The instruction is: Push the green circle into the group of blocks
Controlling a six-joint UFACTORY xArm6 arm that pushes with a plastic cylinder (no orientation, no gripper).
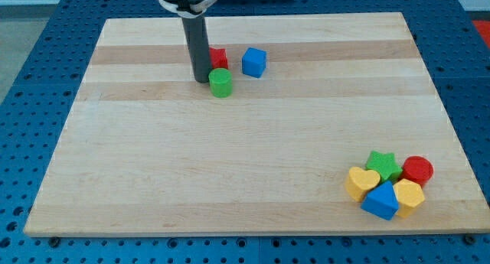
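Observation:
The green circle (pixel 220 83) lies near the board's top, left of centre. My tip (pixel 200 79) stands just to its left, touching or almost touching it. A red block (pixel 218 58) sits right behind the green circle, partly hidden by the rod. A blue cube (pixel 254 62) lies to its right. The group of blocks sits at the view's bottom right: a green star (pixel 382 164), a red circle (pixel 418 171), a yellow heart (pixel 361 181), a blue block (pixel 381 200) and a yellow block (pixel 409 193).
The wooden board (pixel 230 164) rests on a blue perforated table (pixel 31 65). The board's right edge runs close to the group of blocks.

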